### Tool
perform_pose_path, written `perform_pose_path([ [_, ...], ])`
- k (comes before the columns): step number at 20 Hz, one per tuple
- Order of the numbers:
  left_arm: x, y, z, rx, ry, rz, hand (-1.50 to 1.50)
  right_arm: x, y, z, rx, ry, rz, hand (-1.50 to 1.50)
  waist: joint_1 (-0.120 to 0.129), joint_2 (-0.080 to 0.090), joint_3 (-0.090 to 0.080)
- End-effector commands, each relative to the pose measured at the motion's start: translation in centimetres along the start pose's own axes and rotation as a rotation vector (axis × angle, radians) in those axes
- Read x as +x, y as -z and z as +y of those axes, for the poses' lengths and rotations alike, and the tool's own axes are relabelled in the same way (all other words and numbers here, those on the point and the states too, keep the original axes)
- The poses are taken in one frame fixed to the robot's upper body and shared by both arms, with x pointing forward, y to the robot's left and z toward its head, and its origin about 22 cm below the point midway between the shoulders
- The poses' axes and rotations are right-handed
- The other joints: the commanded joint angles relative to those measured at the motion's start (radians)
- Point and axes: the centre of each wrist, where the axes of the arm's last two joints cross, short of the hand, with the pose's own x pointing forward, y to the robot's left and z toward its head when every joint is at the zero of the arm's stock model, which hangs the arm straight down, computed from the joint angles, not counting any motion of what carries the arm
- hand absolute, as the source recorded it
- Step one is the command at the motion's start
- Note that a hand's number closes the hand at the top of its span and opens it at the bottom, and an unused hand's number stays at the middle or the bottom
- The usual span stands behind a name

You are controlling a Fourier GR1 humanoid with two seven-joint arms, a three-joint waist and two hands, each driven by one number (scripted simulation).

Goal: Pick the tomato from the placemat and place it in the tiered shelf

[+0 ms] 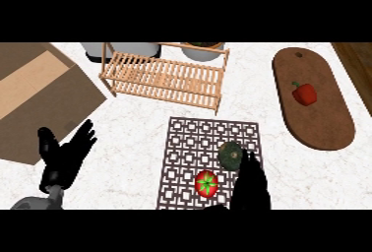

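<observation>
Overhead, I see the counter [138,123] with a big brown box [36,93] at its left edge, top cut off; I can't see inside it. The wooden tiered shelf [163,76] stands at centre top, its slatted tier bare. Two grey objects [203,49] behind it are half hidden by the frame; contents unreadable. At right an oval wooden board [320,113] carries a red pepper [304,93].

The patterned placemat [196,152] lies below the shelf, lower edge cut off. The tomato [206,183] sits on it near the bottom, with a dark green round vegetable [230,155] just above it, hard to identify.

My right hand [251,189] shows just right of the tomato, fingers straight and pointing up, overlapping the green vegetable's edge, holding nothing. Contact with the tomato I can't tell. My left hand [65,155] rests open at lower left, fingers spread upward.
</observation>
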Motion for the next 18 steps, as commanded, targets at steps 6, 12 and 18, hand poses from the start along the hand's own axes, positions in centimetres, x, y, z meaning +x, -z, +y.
perform_pose_path([
  [6,-0.7,-0.6,-2.2,0.004,-0.015,-0.007,0.00,0.3,0.8,1.9,-0.039,0.012,0.230,-1.50,0.000,-0.002,0.001],
  [12,-1.5,0.3,-1.0,0.015,0.012,0.022,0.00,1.6,1.5,2.3,-0.046,0.040,0.194,-1.50,-0.001,0.000,0.001],
  [18,1.2,1.1,0.8,-0.003,0.001,0.010,0.00,1.7,3.5,4.3,-0.029,0.048,0.157,-1.50,0.007,0.002,0.002],
])
